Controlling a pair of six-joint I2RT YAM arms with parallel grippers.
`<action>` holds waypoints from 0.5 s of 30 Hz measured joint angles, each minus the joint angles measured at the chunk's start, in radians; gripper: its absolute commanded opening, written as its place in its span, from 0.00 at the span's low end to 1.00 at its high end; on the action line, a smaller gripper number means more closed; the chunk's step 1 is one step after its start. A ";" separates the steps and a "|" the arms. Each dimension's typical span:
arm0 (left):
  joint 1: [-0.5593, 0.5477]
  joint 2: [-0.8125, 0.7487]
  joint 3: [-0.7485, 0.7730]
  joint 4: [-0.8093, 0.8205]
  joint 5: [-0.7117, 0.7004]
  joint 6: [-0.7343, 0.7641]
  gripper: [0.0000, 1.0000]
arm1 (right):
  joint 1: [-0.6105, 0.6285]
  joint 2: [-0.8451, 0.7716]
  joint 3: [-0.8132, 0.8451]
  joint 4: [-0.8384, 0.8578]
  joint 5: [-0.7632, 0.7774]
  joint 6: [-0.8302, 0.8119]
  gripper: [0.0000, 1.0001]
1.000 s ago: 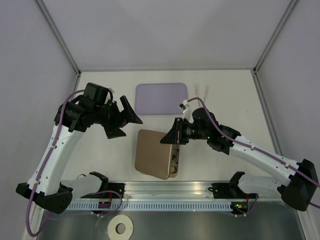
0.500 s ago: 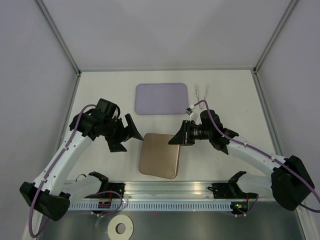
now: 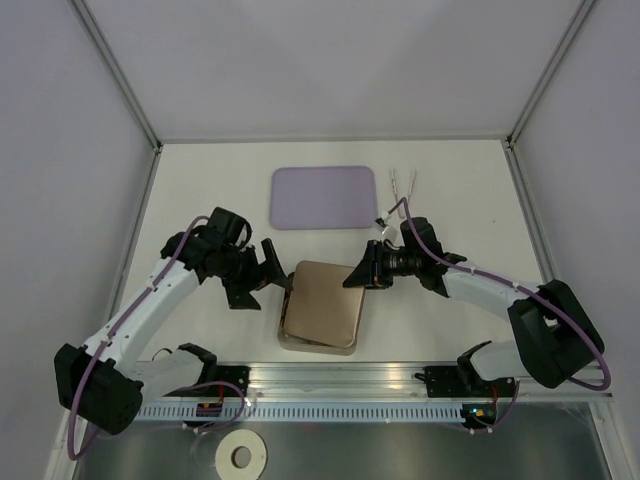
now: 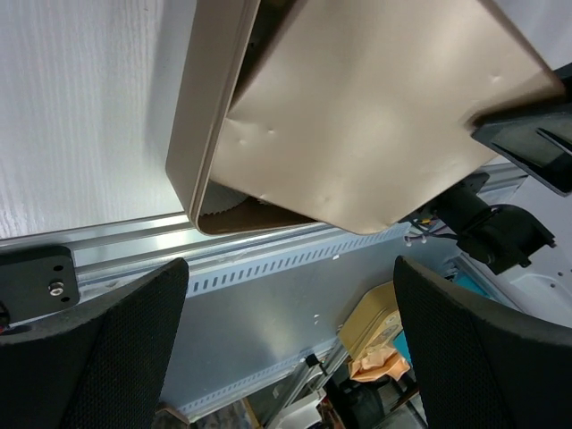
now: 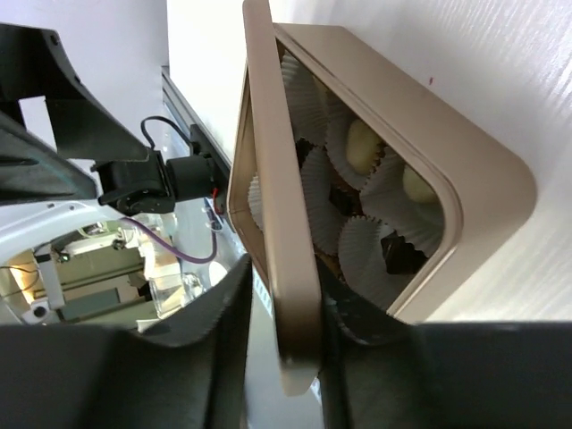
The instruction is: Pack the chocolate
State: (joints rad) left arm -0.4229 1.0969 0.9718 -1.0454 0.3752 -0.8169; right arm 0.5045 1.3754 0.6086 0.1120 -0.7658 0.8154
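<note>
Plainly, the flat tan square lid (image 3: 322, 300) is set askew over the tan square box (image 5: 483, 179) of chocolate (image 5: 362, 145) between the fingers of the right hand (image 3: 360, 276) (grip cannot be told), the left hand (image 3: 265, 278) spread wide and empty, so a jammed closure is risked.

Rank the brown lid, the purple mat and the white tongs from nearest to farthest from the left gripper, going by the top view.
From the left gripper:
1. brown lid: just beside it, toward the table's middle, lying on the box.
2. purple mat: farther back, at the centre of the table.
3. white tongs: at the back, past the mat's right end.
</note>
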 measured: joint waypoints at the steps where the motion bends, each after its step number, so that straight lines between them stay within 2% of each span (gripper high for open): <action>1: 0.000 0.010 -0.011 0.008 0.000 0.005 1.00 | -0.004 0.000 -0.003 0.001 -0.001 -0.007 0.42; 6: 0.000 0.024 -0.027 0.033 0.000 0.016 1.00 | -0.020 0.014 -0.014 0.004 0.003 -0.032 0.54; 15: 0.000 0.024 -0.079 0.069 0.000 0.019 1.00 | -0.074 0.027 -0.003 -0.107 0.061 -0.133 0.54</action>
State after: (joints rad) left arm -0.4229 1.1206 0.8925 -0.9764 0.3756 -0.7979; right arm 0.4305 1.4021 0.6052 0.0051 -0.7044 0.6823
